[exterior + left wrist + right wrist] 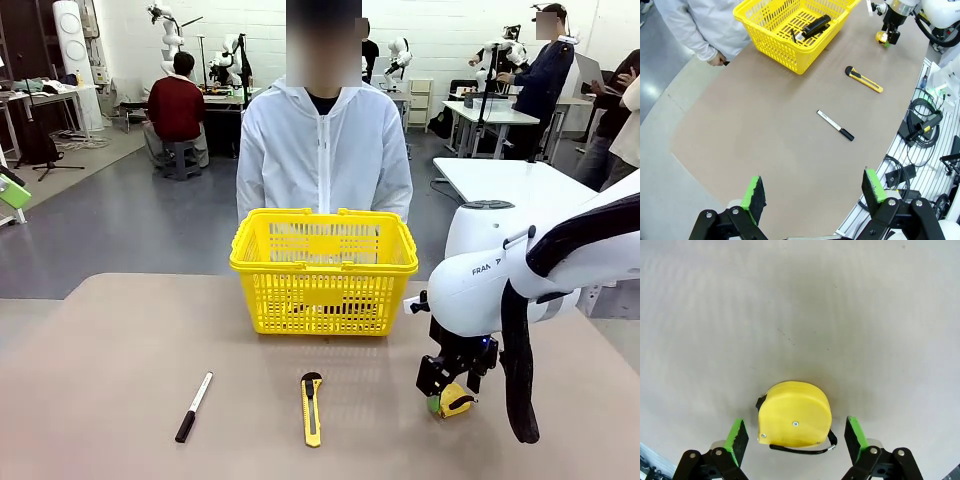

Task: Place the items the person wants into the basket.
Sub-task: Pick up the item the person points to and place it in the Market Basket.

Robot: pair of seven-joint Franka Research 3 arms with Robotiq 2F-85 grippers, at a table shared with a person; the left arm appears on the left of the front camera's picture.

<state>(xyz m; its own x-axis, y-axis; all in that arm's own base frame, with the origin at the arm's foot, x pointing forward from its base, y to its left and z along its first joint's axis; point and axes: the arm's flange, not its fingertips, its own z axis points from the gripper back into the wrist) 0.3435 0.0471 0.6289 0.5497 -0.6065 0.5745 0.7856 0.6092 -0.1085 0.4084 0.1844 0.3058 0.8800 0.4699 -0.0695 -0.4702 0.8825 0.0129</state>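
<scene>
The tabletop (120, 340) carries the yellow basket (323, 268) at its far side. The right end effector (796, 437), spread wide, straddles the tape measure (795, 415) lying flat: grasp step, I judge. Next: close, lift, carry to basket.

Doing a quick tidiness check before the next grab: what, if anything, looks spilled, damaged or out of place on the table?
Nothing stands out. The marker and utility knife lie flat on the table, the basket stands upright, and the tape measure sits intact between the fingers of the open right claw.
</scene>
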